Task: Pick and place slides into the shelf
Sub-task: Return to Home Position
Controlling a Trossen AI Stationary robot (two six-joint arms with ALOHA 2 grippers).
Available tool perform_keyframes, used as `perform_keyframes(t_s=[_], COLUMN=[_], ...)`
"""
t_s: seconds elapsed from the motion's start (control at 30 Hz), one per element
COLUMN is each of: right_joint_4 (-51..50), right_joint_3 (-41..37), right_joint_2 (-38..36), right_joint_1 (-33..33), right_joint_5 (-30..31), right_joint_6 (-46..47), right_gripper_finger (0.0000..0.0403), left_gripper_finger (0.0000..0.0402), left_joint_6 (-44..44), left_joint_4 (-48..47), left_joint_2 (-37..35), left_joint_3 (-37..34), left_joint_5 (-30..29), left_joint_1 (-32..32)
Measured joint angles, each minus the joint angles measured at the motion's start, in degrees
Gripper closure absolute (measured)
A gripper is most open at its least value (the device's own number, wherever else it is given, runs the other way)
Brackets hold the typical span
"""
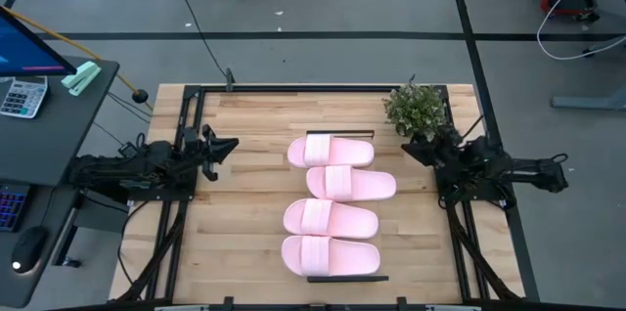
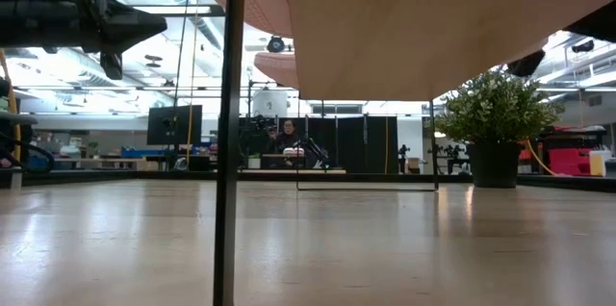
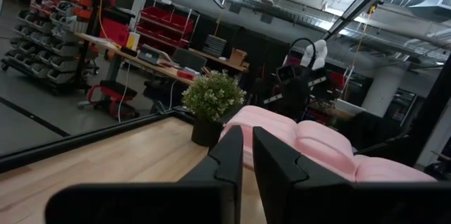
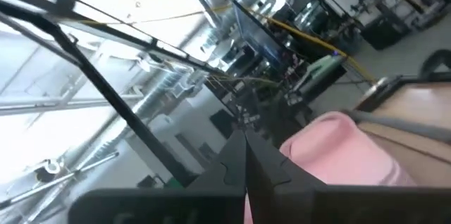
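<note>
All four pink slides (image 1: pixel 333 203) lie in a single column on the narrow shelf (image 2: pixel 433 27) at the centre of the wooden table (image 1: pixel 245 243). They run from the 12 o'clock end to the 6 o'clock end, neighbours touching or slightly overlapping, the second one offset a little toward 3 o'clock. No slide rests on the bare tabletop, so the placing looks finished, and the step in hand appears to be the retreat of both arms to their rest pose. The left gripper (image 1: pixel 231 145) hangs at 9 o'clock of the row, well apart from it and pointing toward it. Its wrist view shows the two fingers (image 3: pixel 229 160) drawn almost together with only a sliver between them, gripping nothing. The right gripper (image 1: pixel 409 148) sits at 3 o'clock of the row, just beside the potted plant (image 1: pixel 418 108) at the table's 1 o'clock corner. Its fingers meet at the tips, also empty-handed. The next move likely calls for nothing delicate: each arm folds back toward its own table edge, the right one minding the plant's leaves, and neither should brush the slides. A person sits at a desk far off in the room behind, clear of the work.
</note>
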Motion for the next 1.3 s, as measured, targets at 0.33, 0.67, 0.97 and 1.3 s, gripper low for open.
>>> perform_keyframes(t_s=[0.33, 0.67, 0.97, 1.3], right_joint_4=[-3.7, -11.1, -18.7, -19.0], right_joint_3=[0.0, 0.0, 0.0, 0.0], right_joint_2=[0.1, 0.1, 0.6, 0.9], right_joint_1=[0.0, 0.0, 0.0, 0.0], right_joint_5=[-2.3, -8.0, -7.1, -7.2], right_joint_6=[-6.5, -16.3, -33.8, -38.0], right_gripper_finger=[0.0403, 0.0403, 0.0403, 0.0403], left_gripper_finger=[0.0372, 0.0363, 0.0377, 0.0369], left_joint_6=[0.0, 0.0, 0.0, 0.0], left_joint_4=[0.0, 0.0, 0.0, 0.0], left_joint_2=[0.0, 0.0, 0.0, 0.0], left_joint_3=[0.0, 0.0, 0.0, 0.0], left_joint_5=[0.0, 0.0, 0.0, 0.0], left_joint_1=[0.0, 0.0, 0.0, 0.0])
